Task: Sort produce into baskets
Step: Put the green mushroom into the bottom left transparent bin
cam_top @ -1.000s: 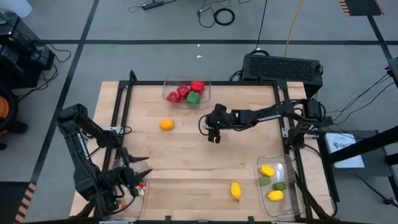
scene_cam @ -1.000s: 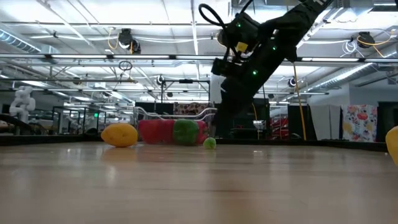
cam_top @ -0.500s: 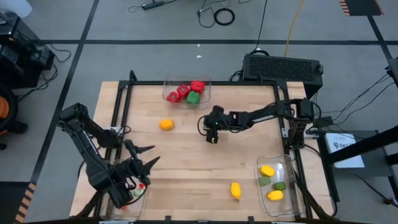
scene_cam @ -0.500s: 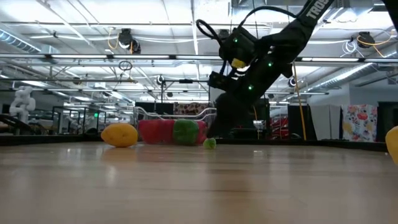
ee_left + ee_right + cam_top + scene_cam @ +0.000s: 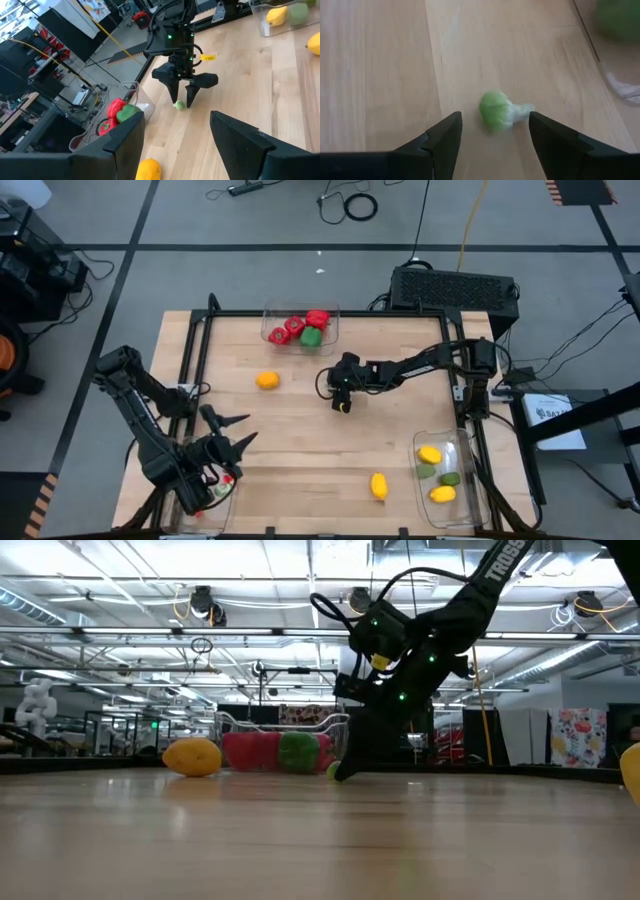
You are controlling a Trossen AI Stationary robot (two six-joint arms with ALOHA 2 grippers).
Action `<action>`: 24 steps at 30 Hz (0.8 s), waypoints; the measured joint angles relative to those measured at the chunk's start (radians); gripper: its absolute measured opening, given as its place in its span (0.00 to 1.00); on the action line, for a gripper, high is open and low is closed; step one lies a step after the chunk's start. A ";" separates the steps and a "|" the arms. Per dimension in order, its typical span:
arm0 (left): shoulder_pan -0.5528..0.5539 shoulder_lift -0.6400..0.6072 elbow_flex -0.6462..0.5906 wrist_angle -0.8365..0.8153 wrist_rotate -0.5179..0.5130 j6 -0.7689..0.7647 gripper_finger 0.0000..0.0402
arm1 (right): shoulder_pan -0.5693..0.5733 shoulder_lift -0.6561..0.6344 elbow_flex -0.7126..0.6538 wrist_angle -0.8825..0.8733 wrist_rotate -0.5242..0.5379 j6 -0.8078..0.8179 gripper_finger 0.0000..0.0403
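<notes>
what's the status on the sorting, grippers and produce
Right gripper open, low over small green piece, not gripped. Left gripper open, empty, near front-left bin. Nothing blocking.

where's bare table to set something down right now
The widest bare wood lies between the orange, the loose lemon and the left gripper. Crowded: around the right gripper, open over a small green piece, and by the bin of peppers.

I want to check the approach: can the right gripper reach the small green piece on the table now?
Probably yes: the right gripper stands open directly over the small green piece, and nothing lies between its fingers and the piece.
</notes>
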 joint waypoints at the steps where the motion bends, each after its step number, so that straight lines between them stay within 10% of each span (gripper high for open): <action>1: 0.000 0.000 0.000 0.000 0.000 0.000 0.58 | 0.000 0.001 0.001 0.000 0.001 -0.001 0.56; 24: 0.000 0.000 -0.013 0.000 0.001 -0.003 0.58 | -0.002 -0.009 0.001 -0.010 -0.002 -0.021 0.32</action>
